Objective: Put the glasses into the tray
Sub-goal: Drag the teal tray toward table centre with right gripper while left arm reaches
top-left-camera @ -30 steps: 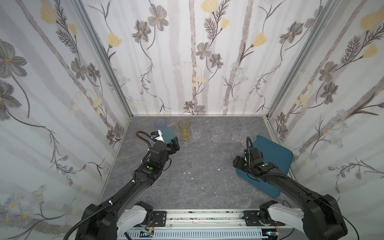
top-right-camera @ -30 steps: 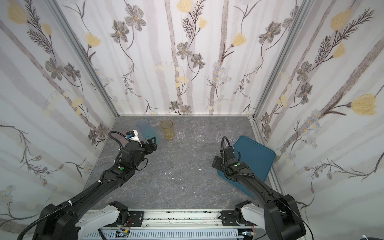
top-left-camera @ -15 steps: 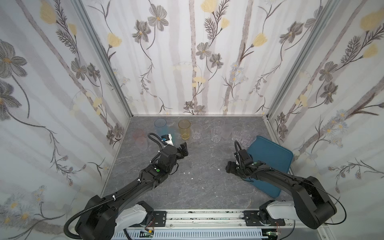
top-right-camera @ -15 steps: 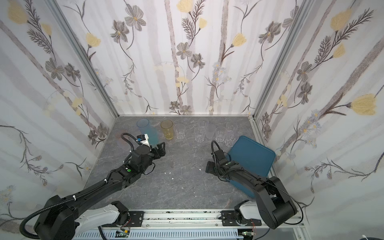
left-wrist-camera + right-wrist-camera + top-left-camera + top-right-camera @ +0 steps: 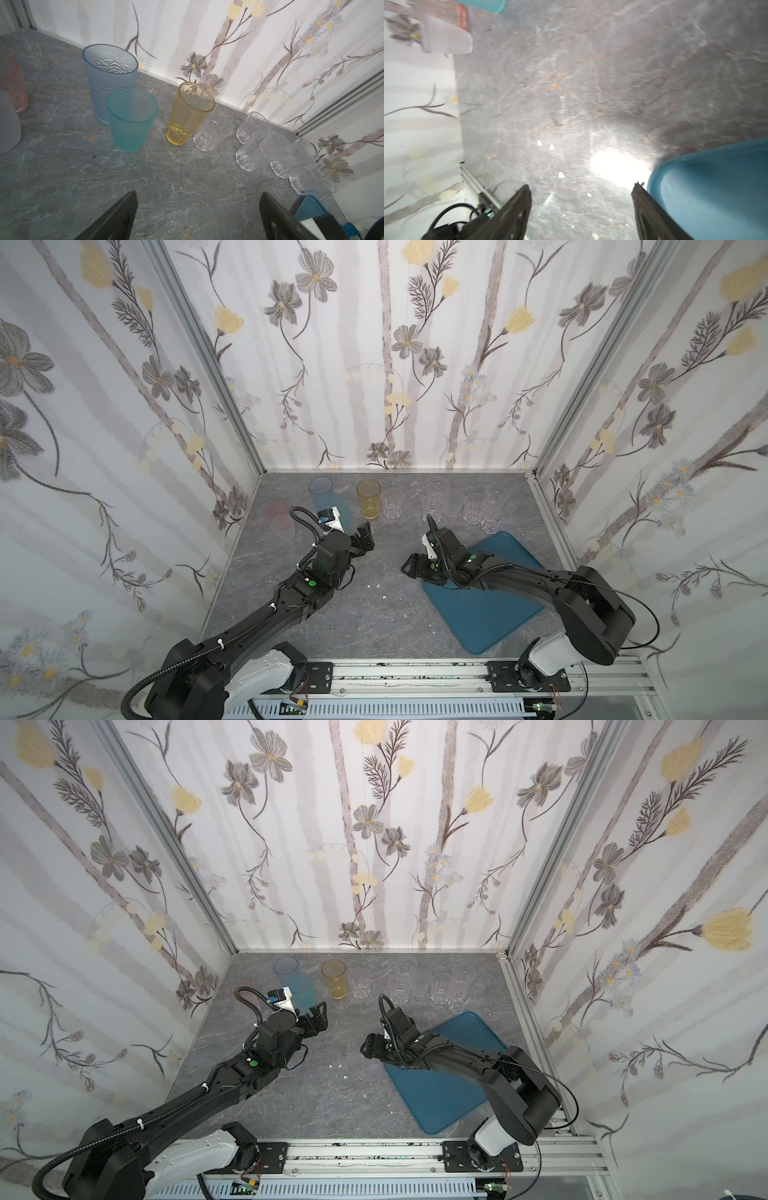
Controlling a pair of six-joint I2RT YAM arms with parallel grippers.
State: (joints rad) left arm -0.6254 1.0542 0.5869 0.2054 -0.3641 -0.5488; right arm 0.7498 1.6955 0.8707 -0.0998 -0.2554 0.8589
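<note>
Aiming my wide, empty left claw (image 5: 197,193) at the amber-yellow see-through tumbler (image 5: 189,116), I hold the right claw (image 5: 581,185) wide beside the flat teal-blue tray (image 5: 706,187).

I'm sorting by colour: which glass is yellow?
The amber glass, the only yellow one, standing between the teal glass and a clear glass.

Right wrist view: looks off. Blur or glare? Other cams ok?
Right wrist view: motion-smeared throughout, with a blown-out glare patch on the table beside the tray. Left wrist view: sharp, amber glass crisp. Both top views: sharp, but the clear glasses read faint against grey.
</note>
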